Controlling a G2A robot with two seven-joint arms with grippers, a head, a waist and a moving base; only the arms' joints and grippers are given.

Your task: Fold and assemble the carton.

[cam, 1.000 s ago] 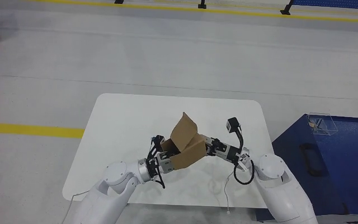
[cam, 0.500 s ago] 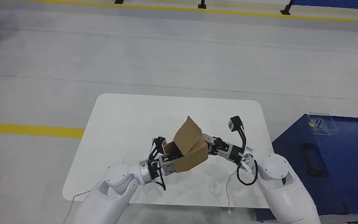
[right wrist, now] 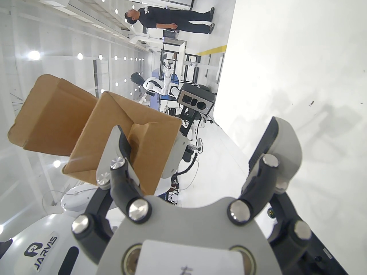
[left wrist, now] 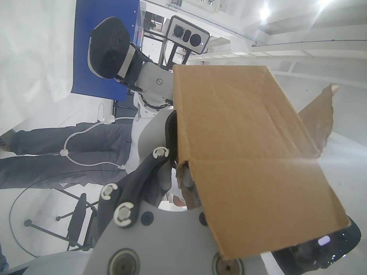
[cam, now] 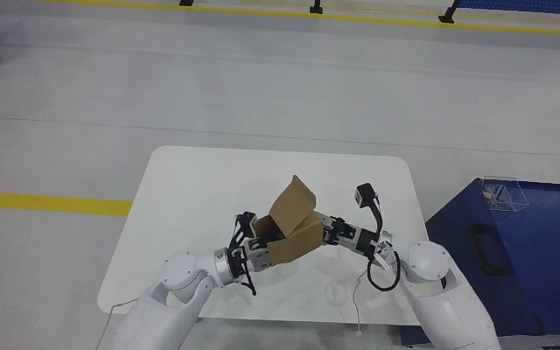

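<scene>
I see the brown carton (cam: 290, 229) in the lower middle of the top view, lifted off the white table (cam: 201, 188) near its front edge and caught between my two arms. It sits tilted, and one open flap stands up and leans toward the upper right of the frame.

The left gripper (cam: 260, 248) comes in from the lower left and meets the carton at its lower left end. In the left wrist view the carton (left wrist: 243, 150) lies across the gripper and covers most of it, so I cannot tell whether it is clamped or apart.

The right gripper (cam: 323, 230) comes in from the lower right and touches the carton's right end. In the right wrist view the right gripper (right wrist: 196, 127) is spread wide. One of its fingers (right wrist: 119, 147) presses against the folded end panel of the carton (right wrist: 94, 133), and the other hangs free over bare table, well apart from the cardboard.

A blue cabinet (cam: 512, 254) stands on the floor at the lower right of the top view, just beside the table
</scene>
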